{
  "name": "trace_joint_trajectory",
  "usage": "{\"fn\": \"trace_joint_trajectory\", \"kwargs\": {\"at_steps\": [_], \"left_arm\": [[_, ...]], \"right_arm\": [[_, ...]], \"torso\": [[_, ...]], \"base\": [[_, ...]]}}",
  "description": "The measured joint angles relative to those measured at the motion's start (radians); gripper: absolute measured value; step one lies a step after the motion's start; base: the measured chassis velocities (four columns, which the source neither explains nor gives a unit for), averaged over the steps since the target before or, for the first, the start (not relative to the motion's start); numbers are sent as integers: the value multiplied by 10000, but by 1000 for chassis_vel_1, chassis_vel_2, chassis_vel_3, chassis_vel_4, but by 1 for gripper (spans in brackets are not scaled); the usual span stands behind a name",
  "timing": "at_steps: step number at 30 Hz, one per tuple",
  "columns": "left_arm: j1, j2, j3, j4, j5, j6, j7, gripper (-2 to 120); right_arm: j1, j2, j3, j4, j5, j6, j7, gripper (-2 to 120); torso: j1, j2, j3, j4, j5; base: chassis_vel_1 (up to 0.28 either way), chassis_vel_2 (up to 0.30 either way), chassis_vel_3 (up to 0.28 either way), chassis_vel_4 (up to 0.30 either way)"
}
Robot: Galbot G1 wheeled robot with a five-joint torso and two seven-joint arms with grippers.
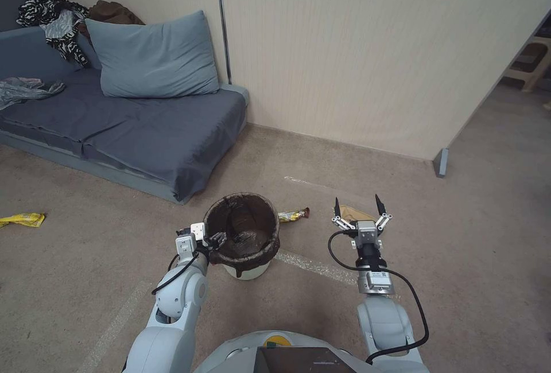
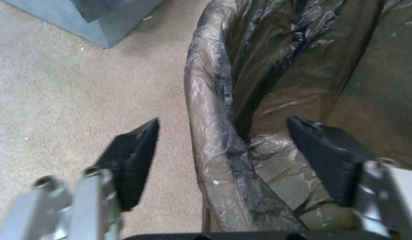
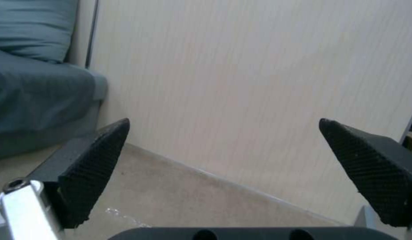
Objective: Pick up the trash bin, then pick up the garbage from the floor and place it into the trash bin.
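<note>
- Trash bin [image 1: 248,269], white with a dark brown bag liner [image 1: 241,229] folded over its rim, stands on the carpet floor [image 1: 86,264] right before me, just off the corner of the blue-grey sofa [image 1: 143,132].
- My left tool [image 1: 211,242] is at the bin's left rim. In the left wrist view its two black fingers [image 2: 135,160] stand apart with the lined rim [image 2: 214,133] between them: one finger outside over the carpet, the other inside the liner. Neither pad presses on the rim.
- My right tool [image 1: 360,205] hangs above the floor to the right of the bin, well apart from it, its fingers spread wide and holding nothing. In the right wrist view the black pads [image 3: 95,166] frame the cream wall [image 3: 241,83] and the strip of carpet at its foot.
- Garbage lies around the bin: a yellow snack wrapper [image 1: 294,214] on the floor just behind the bin's right side, a tan paper bag [image 1: 354,213] on the floor beyond my right tool and partly hidden by it, and another yellow wrapper [image 1: 23,219] far off to the left, near the sofa's front edge.
- On the sofa rest a blue-grey pillow [image 1: 152,57], black-and-white patterned clothing [image 1: 51,20] at the back corner, and a crumpled grey plastic bag [image 1: 26,89] on the seat.
</note>
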Motion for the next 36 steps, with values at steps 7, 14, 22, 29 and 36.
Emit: {"fn": "trace_joint_trajectory", "kwargs": {"at_steps": [7,14,22,29,36], "left_arm": [[81,-45,50,2,-17,1,9,47],[156,-36,23,28,29,-38,-3,19],[167,-67,44,80,52,-93,-31,6],[180,-72,51,85,75,-173,-61,6],[193,-81,44,88,149,-302,-102,6]], "right_arm": [[-6,0,5,-14,0,24,-9,100],[-9,0,15,-71,5,80,-56,100],[-11,0,25,-94,20,120,-116,100],[-14,0,31,-95,13,122,-129,100],[-38,0,143,40,-96,-2,-298,100]], "torso": [[0,0,1,-4,-7],[0,0,1,-3,-9],[0,-1,3,-3,-11],[0,-2,3,-3,-11],[0,-2,4,-4,-13]], "base": [[0,0,0,0],[0,0,0,0],[0,0,0,0],[0,0,0,0],[0,0,0,0]]}}
